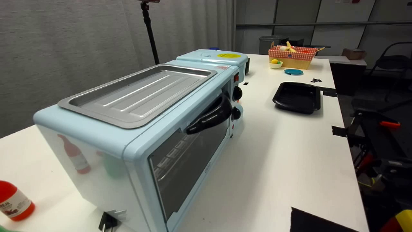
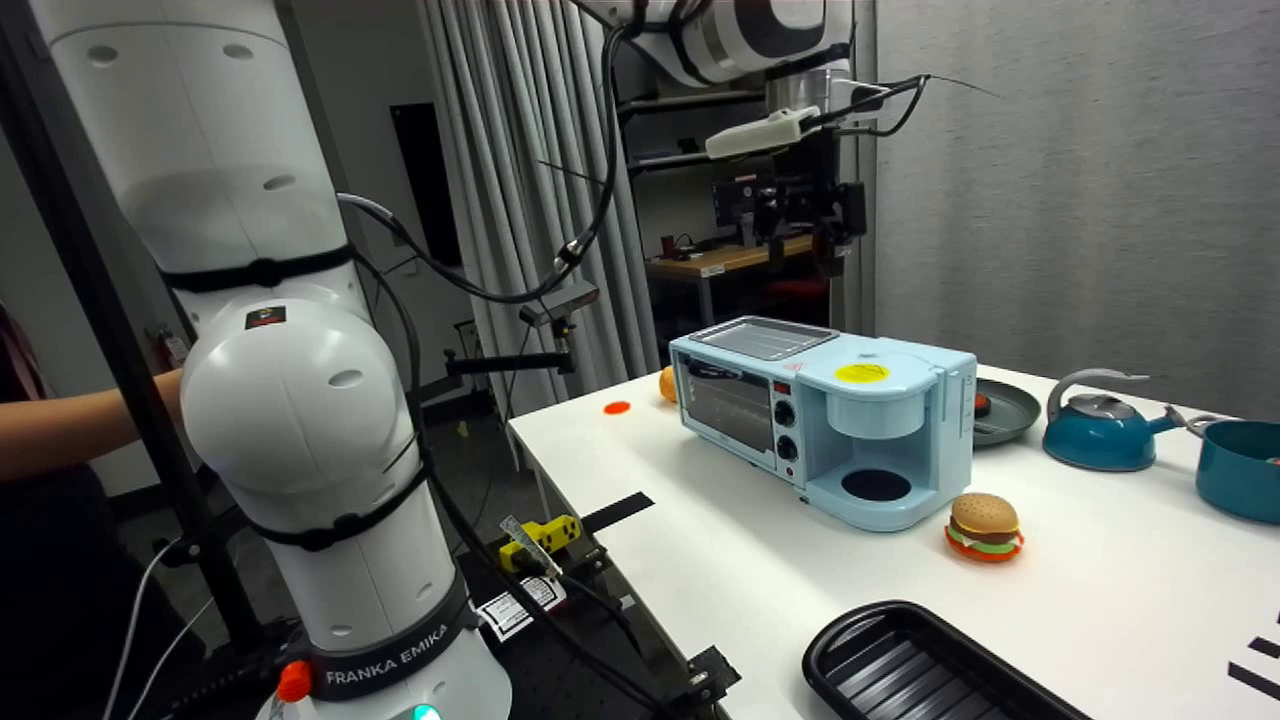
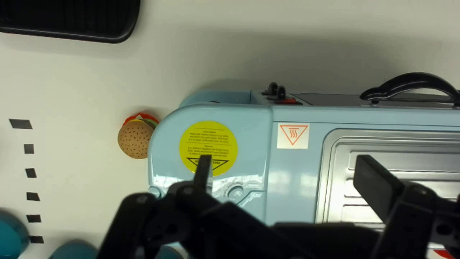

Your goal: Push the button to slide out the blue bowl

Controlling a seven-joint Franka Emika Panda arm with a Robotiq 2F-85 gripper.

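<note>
A light blue oven and coffee machine stands on the white table in both exterior views [image 1: 180, 119] [image 2: 760, 400]. In an exterior view, a light blue bowl-shaped part [image 2: 877, 415] sits under its lid with the yellow label, inside the housing. In the wrist view, a small round button [image 3: 235, 193] shows on the lid, behind the yellow label. A red switch [image 2: 782, 387] and black knobs are on the front. My gripper [image 2: 805, 262] is open and empty, well above the machine. In the wrist view its fingers [image 3: 284, 162] straddle the gap between lid and metal tray.
A toy burger [image 2: 984, 527] lies beside the machine. A black tray [image 2: 920, 672] lies in front. A pan [image 2: 1010, 408], teal kettle [image 2: 1105, 440] and teal pot [image 2: 1240, 470] stand at the back. A red bottle [image 1: 16, 199] is beside the oven and a basket [image 1: 293, 61] is farther off.
</note>
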